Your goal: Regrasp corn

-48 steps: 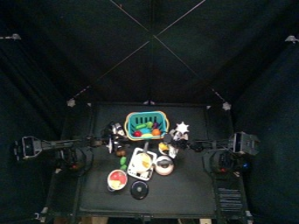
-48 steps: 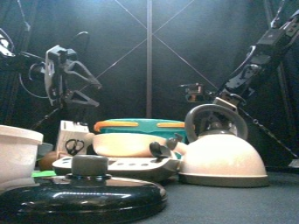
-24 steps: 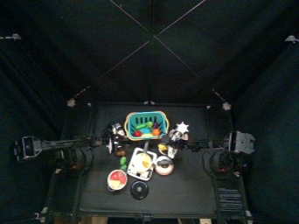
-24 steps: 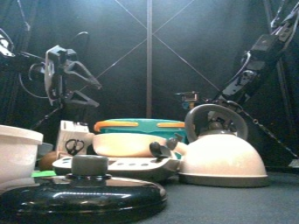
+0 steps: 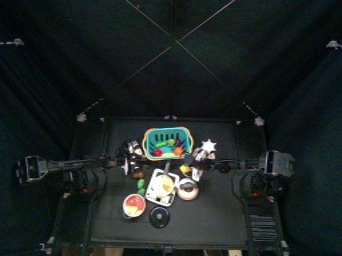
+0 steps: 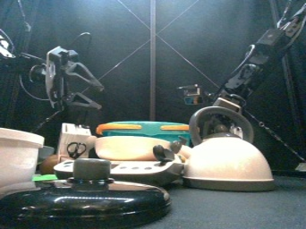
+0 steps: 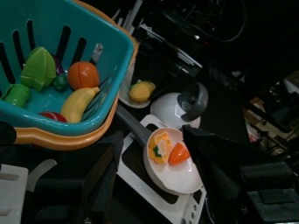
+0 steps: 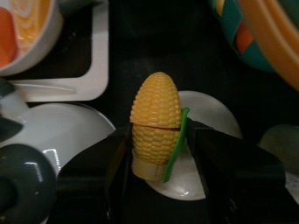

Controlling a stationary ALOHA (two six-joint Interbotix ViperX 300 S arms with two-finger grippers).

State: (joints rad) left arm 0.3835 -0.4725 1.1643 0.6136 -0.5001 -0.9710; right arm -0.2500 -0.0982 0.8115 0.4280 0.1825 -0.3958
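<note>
1. The right end effector (image 8: 158, 166) has its 2 jaws closed on the stem end of the corn (image 8: 156, 112). In the right wrist view they press on either side of its pale base and green husk strip, so the cob is held, not lying free.
2. The corn's long axis runs straight out from this end effector, in line with the jaws. The kernelled body and rounded tip point away from the wrist, and most of the cob sticks out beyond the jaws.
3. Just beyond and below the cob is a small white dish (image 8: 222, 118). Whether the corn touches it or hangs above it cannot be told.
4. Next to the jaws on one side sits the white kettle (image 8: 52, 140). Farther out, past the cob's tip, lie the pan of toy food on its white frame and the rim of the teal and orange basket (image 8: 263, 39).
5. My judgement: since the hold is only on the stem end, a regrasp wants the jaws farther up the cob, across its long axis, and the dish right beneath is the nearest place to set it down.
6. The left end effector (image 6: 74, 82) hangs well apart from the corn with its jaws spread wide and empty. Its own wrist view looks down on the basket, so the right arm is by far the nearer one.
7. Farthest off, at the front of the surface (image 6: 227, 210), stands a dark pot lid (image 6: 84, 199).
</note>
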